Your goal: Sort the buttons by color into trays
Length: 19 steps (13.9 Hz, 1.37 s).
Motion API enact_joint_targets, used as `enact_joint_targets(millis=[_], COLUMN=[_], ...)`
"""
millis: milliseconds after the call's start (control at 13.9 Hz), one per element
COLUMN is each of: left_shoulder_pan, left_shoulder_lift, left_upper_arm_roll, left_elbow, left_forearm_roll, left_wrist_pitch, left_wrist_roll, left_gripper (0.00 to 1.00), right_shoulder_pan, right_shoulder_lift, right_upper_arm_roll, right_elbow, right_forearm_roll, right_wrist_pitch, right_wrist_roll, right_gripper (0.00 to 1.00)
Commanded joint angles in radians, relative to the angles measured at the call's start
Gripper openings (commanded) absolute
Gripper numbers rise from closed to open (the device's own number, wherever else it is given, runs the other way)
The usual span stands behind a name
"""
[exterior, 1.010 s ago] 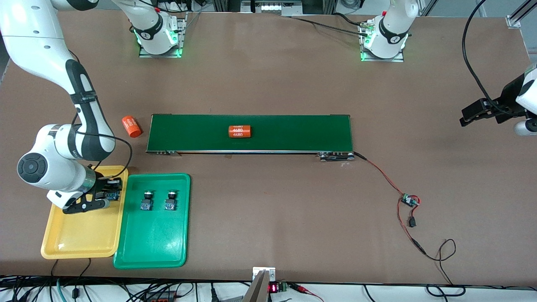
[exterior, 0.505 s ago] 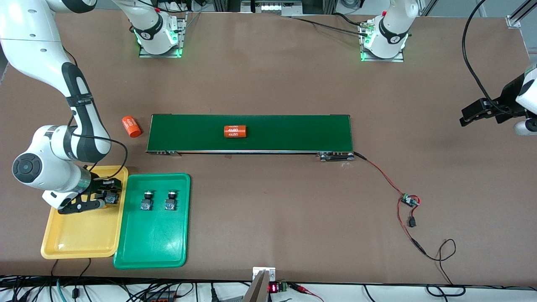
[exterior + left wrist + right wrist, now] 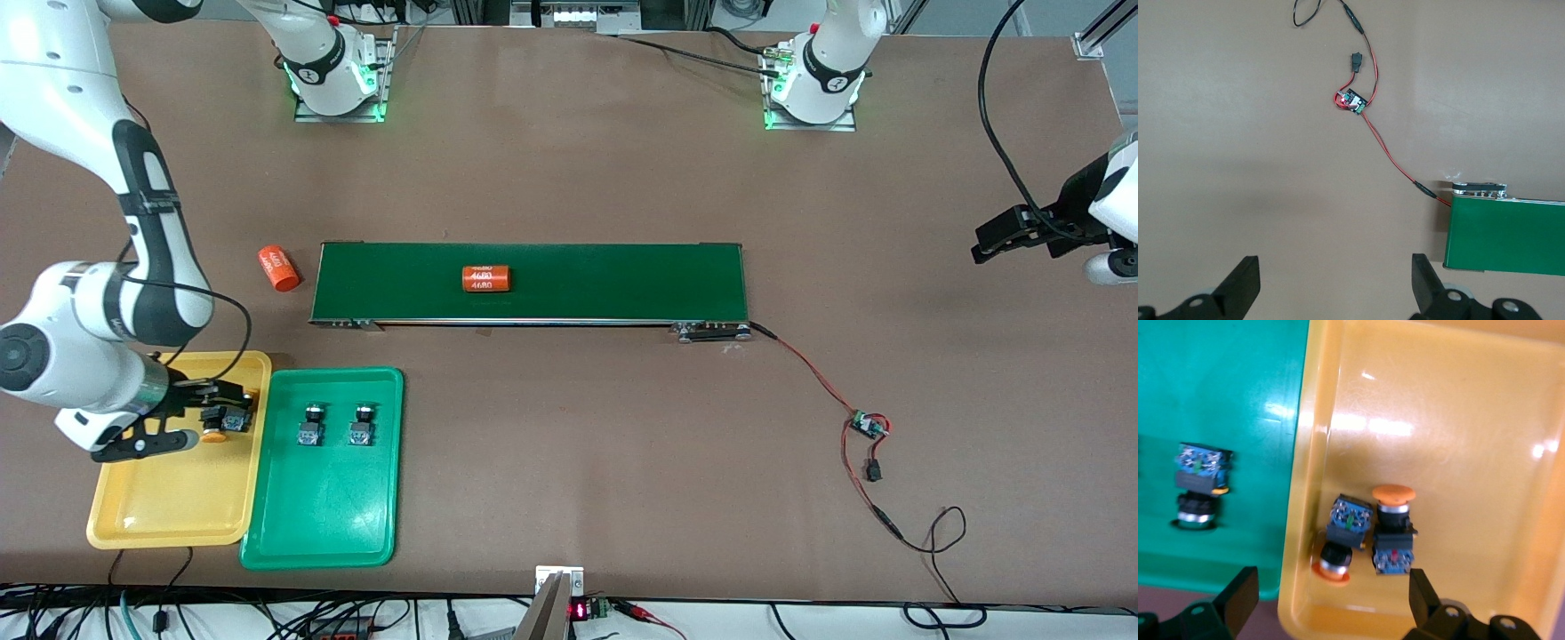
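Two yellow-orange buttons (image 3: 1393,530) lie side by side, touching, in the yellow tray (image 3: 1458,440), close to the wall next to the green tray (image 3: 1225,393). In the front view they (image 3: 227,418) sit in the yellow tray (image 3: 169,507). My right gripper (image 3: 1331,607) is open and empty above them, over the yellow tray (image 3: 182,415). Two dark buttons (image 3: 309,427) (image 3: 360,427) lie in the green tray (image 3: 324,516); one shows in the right wrist view (image 3: 1199,483). My left gripper (image 3: 1335,290) is open and empty, waiting over bare table at the left arm's end (image 3: 991,244).
A long dark green conveyor belt (image 3: 622,280) crosses the table's middle, with an orange cylinder (image 3: 486,278) on it. Another orange cylinder (image 3: 278,268) lies on the table beside the belt's end. A small circuit board (image 3: 867,425) with red wires lies near the left arm's end.
My right gripper has drawn away from the yellow buttons toward the right arm's end of the table, uncovering them. The orange cylinder on the belt has moved toward the right arm's end.
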Motion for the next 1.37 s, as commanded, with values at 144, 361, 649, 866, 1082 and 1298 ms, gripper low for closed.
enact_joint_targets(millis=[144, 361, 649, 866, 1082, 1298], left_shoulder_pan=[-0.005, -0.005, -0.005, -0.005, -0.005, -0.005], left_shoulder_lift=[-0.011, -0.011, -0.009, -0.011, -0.01, -0.009], left_upper_arm_roll=[0.009, 0.008, 0.006, 0.006, 0.006, 0.008], left_elbow=[0.006, 0.006, 0.011, 0.011, 0.011, 0.009], left_forearm_roll=[-0.01, -0.01, -0.011, -0.011, -0.011, -0.013], left_wrist_pitch=[-0.018, -0.015, -0.015, -0.017, -0.012, -0.012], left_wrist_roll=[0.006, -0.001, 0.005, 0.006, 0.006, 0.006], left_gripper=[1.0, 1.0, 1.0, 1.0, 1.0, 1.0], right_shoulder_pan=[0.025, 0.043, 0.055, 0.06, 0.055, 0.058], right_shoulder_lift=[-0.251, -0.403, -0.636, -0.67, -0.664, -0.658], right_upper_arm_roll=[0.021, 0.019, 0.021, 0.021, 0.018, 0.018], right_elbow=[-0.001, -0.026, -0.219, -0.299, -0.296, -0.287], right_forearm_roll=[0.015, 0.012, 0.015, 0.018, 0.018, 0.016], right_wrist_pitch=[-0.325, -0.577, -0.595, -0.534, -0.535, -0.539], right_wrist_roll=[0.001, 0.03, 0.055, 0.056, 0.055, 0.057], right_gripper=[1.0, 1.0, 1.0, 1.0, 1.0, 1.0])
